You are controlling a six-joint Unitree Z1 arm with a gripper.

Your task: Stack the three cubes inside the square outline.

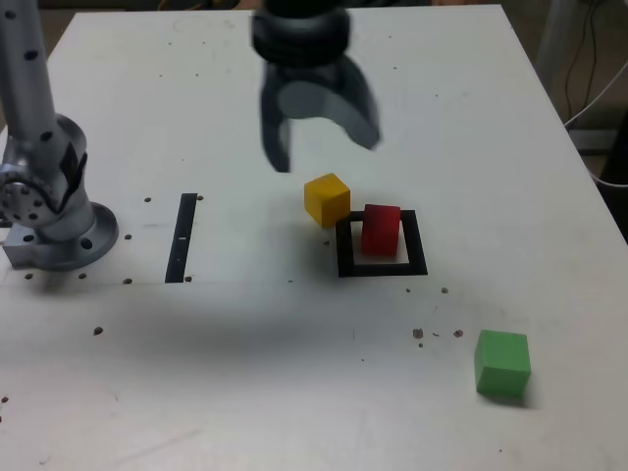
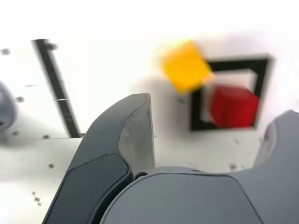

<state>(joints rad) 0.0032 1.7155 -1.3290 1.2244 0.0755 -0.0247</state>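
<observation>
Open gripper (image 2: pixel 210 140), white table (image 1: pixel 235 324), black strip (image 1: pixel 182 238), dangling cables (image 1: pixel 592 49)

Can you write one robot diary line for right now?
gripper: open, empty | red cube: inside black square outline | yellow cube: at outline's corner | green cube: apart | stack: none

No readable text, labels, brands, numbers or signs.
</observation>
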